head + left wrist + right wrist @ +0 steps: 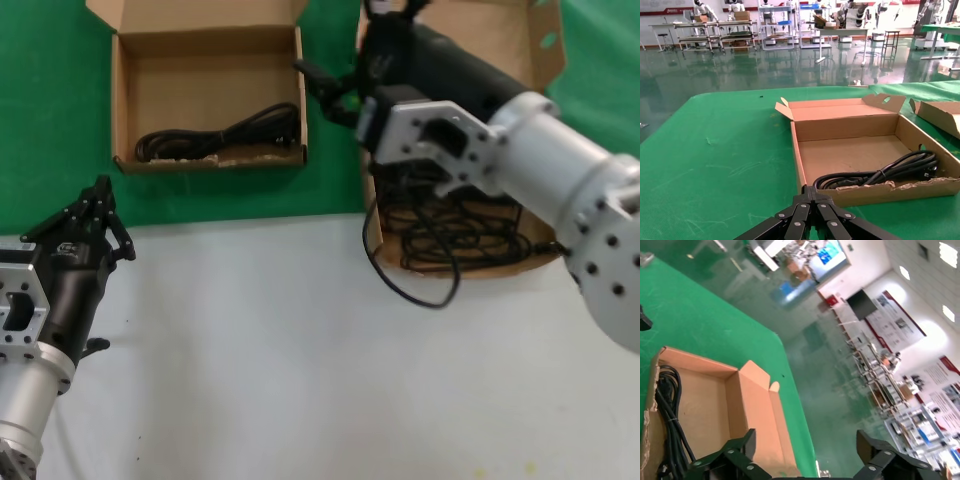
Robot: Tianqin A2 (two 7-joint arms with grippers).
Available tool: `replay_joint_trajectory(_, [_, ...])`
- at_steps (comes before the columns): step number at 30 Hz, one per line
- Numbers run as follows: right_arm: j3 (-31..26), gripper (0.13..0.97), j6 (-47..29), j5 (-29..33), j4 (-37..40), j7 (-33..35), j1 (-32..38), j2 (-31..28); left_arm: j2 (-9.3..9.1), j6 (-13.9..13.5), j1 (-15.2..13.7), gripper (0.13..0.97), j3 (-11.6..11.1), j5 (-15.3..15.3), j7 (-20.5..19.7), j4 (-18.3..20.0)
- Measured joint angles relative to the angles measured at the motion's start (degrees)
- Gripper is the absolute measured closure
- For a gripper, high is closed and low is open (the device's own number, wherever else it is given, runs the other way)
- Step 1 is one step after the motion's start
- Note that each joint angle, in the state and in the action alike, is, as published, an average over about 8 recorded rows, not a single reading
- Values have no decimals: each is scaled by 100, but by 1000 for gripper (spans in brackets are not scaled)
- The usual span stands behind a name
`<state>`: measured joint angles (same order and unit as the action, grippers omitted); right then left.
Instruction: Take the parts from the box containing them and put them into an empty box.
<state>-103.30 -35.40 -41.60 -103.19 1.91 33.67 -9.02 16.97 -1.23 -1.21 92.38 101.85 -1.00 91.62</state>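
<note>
Nearest the robot, the left gripper (100, 190) waits low over the near edge of the green mat (230, 190). Its black fingers (812, 200) meet at their tips with nothing between them.

Just beyond, on the mat, sits a brown cardboard box (120, 100) with a ragged front wall and its lid flap folded back. One coiled black power cord (225, 135) lies along that front wall, stretched sideways — the left wrist view shows it (880, 175) pressed close behind the torn edge, the rest of the box floor bare.

To the robot's right, a second cardboard box (540, 50) straddles the line between mat and table. A tangle of thin black cords (460, 230) fills its near end, and one loop (420, 285) spills over the front wall onto the table.

The right arm (540, 170) reaches across this box, and the right gripper (395, 8) sits up at its far end — raised above the box floor. In the right wrist view its two fingers (735, 452) stand wide apart and carry nothing, with the other box and its cord (670, 425) seen beyond them.
</note>
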Motion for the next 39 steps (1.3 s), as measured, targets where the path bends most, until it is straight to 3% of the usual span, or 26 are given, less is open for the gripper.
replay_joint_trajectory(13, [411,245,540,-756,-387,229,-849,-477,0,0,0,952,0,0,0,0])
replay_joint_trajectory(29, [471,145,761,-1073,-349,306,-1094,-598,0,3,3,938,-1,3,4,0])
replay_joint_trajectory(39, [550,129,1080,-1657,-176,247,-1355,-623,3,17,16,844,-10,18,14,0])
